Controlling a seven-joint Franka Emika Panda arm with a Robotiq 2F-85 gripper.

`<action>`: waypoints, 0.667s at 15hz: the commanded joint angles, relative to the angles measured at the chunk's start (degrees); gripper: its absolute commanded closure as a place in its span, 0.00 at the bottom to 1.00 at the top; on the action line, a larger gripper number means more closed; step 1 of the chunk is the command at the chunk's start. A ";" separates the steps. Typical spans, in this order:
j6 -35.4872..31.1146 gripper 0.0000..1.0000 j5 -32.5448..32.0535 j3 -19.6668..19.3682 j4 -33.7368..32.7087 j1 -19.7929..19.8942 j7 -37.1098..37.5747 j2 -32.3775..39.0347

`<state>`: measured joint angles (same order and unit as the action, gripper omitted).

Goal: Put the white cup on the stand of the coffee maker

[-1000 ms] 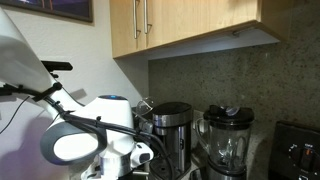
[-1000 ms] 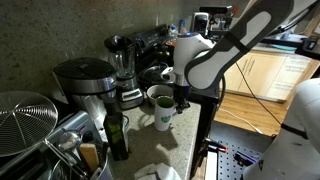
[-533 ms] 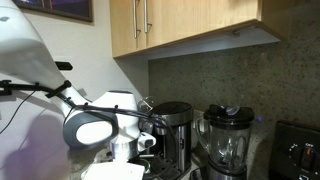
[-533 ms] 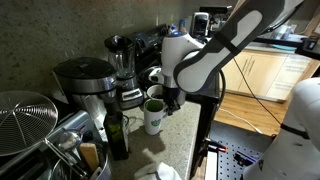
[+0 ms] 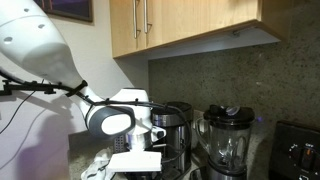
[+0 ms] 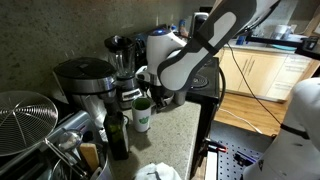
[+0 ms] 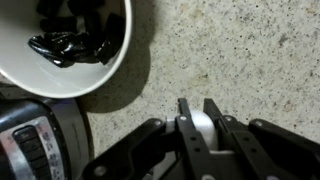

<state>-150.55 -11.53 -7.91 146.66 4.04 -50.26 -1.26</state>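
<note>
In an exterior view the white cup (image 6: 142, 115), with a green mark on its side, hangs just above the counter beside a dark bottle. My gripper (image 6: 153, 101) is shut on its right side. The steel coffee maker (image 6: 84, 82) stands left of the cup against the wall; it also shows in an exterior view (image 5: 172, 127). The arm hides its stand. In the wrist view my gripper (image 7: 201, 118) has its two fingers closed on a rounded white part of the cup (image 7: 202, 127) over the speckled counter.
A dark bottle (image 6: 117, 133) stands in front of the coffee maker. A blender (image 6: 121, 62) stands beside it and also shows in an exterior view (image 5: 227, 140). A white bowl with dark contents (image 7: 70, 40) sits near my gripper. A wire basket (image 6: 25, 118) is at the left.
My arm has carried the white cup along the counter toward the coffee maker, past the blender, until it is next to the dark bottle. The gripper has stayed shut on it.
</note>
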 commanded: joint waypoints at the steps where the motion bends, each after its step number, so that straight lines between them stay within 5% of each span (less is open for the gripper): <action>1: 0.70 0.89 4.13 1.32 -3.15 0.04 -1.52 1.10; 10: 4.75 0.89 12.96 2.64 -6.16 0.32 -5.88 -0.46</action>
<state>-148.47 -1.16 -5.98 141.91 3.99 -53.95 0.85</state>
